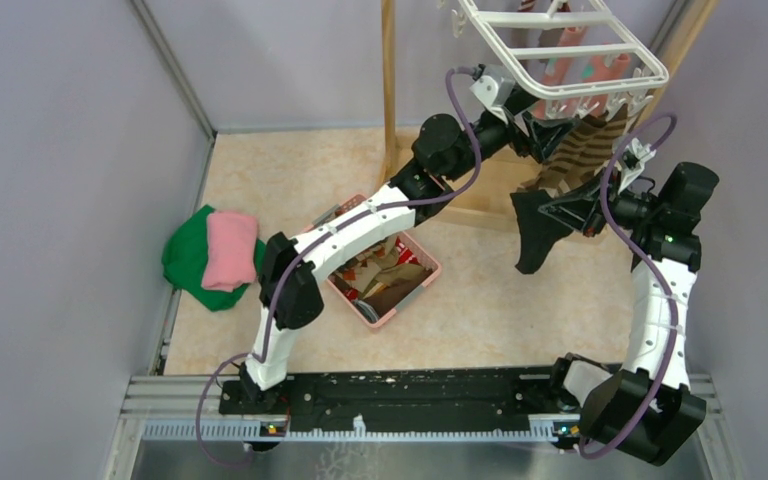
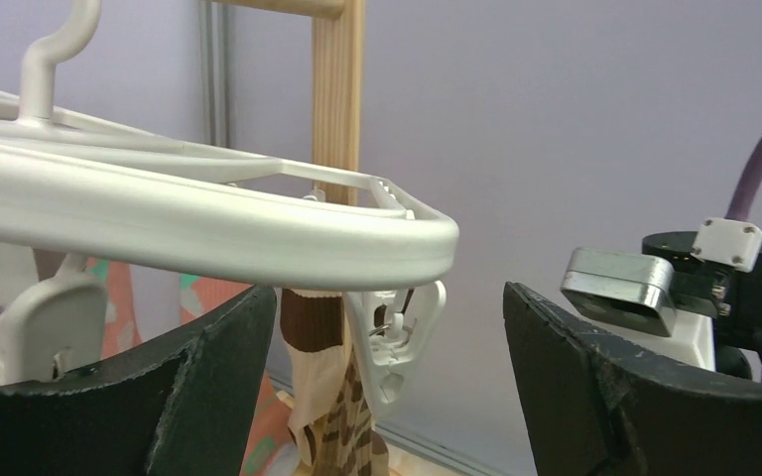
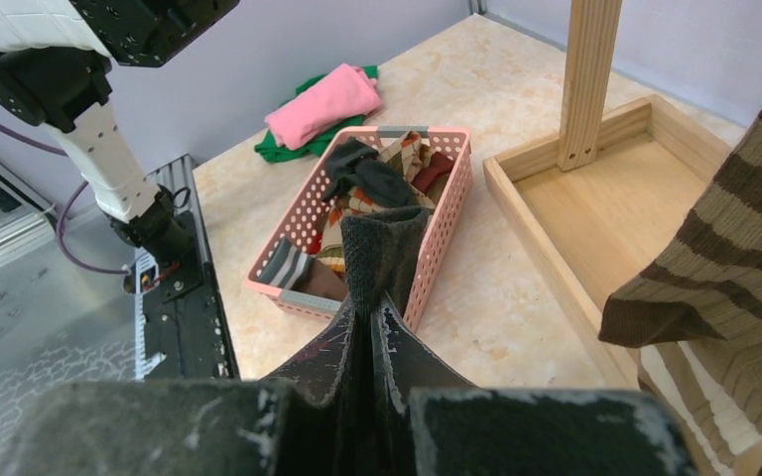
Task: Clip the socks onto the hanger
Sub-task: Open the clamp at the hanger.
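Top external: my right claw hangs just below the hanger, clenched on a black sock. My left claw sits released under its rim.

Left wrist: an empty-looking clip dangles under the hanger, beside a hanging striped sock.

Right wrist: the black sock is pinched tight. Next, I judge, I squeeze that clip open and feed the sock in.

— Where does the overhead camera sit?
— High behind the arm bases, looking down on the table. The hanger is far off, between one and two o'clock.
— The left wrist?
— Tight under the hanger's rim, facing level, with the wooden post near twelve o'clock.
— The right wrist?
— Tilted down, with the basket ahead at twelve o'clock, mid-distance. It shares the basket, post and striped sock with the overhead view.
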Controlling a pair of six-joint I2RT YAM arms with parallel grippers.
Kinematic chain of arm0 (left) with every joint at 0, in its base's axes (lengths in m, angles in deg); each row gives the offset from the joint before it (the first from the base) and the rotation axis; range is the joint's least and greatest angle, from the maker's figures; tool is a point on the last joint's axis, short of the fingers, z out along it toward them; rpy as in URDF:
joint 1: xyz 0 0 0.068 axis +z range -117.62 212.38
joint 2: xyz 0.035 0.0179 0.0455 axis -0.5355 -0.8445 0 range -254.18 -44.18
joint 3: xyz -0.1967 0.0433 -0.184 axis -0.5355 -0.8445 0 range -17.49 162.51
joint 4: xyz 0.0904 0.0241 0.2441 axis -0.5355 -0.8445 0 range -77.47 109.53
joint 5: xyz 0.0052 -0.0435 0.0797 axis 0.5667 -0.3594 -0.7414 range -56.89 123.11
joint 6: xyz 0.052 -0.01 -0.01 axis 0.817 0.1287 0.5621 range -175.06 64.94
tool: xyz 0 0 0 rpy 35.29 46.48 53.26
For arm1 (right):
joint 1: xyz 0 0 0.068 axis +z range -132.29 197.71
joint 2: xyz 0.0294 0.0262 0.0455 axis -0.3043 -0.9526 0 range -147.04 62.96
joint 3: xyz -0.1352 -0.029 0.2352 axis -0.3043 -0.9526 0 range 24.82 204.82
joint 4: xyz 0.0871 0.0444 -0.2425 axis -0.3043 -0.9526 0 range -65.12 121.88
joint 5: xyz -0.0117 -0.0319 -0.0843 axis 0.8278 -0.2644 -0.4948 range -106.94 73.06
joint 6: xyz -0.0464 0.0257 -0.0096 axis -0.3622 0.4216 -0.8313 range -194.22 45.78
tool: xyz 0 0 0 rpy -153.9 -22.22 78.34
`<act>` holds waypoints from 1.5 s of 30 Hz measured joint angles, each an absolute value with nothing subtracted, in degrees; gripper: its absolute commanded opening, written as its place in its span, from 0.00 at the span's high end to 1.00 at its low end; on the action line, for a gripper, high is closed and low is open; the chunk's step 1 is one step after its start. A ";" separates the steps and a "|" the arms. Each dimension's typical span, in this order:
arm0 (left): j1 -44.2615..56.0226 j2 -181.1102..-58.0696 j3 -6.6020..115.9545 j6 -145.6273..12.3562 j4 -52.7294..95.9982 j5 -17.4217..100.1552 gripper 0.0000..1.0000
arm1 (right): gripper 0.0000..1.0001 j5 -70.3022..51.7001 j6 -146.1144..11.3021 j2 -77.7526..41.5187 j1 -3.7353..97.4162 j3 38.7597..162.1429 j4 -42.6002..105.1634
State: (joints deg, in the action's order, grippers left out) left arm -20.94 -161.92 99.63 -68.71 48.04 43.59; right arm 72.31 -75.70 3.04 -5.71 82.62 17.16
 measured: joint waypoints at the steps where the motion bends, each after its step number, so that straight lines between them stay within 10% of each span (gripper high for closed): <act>1: -20.98 -162.24 100.09 -68.53 47.78 43.06 0.13 | 1.00 72.31 -75.76 3.04 -5.71 82.62 17.11; 45: -21.84 -166.59 107.43 -65.56 44.50 37.95 0.39 | 1.00 72.31 -76.18 3.04 -5.71 82.62 16.83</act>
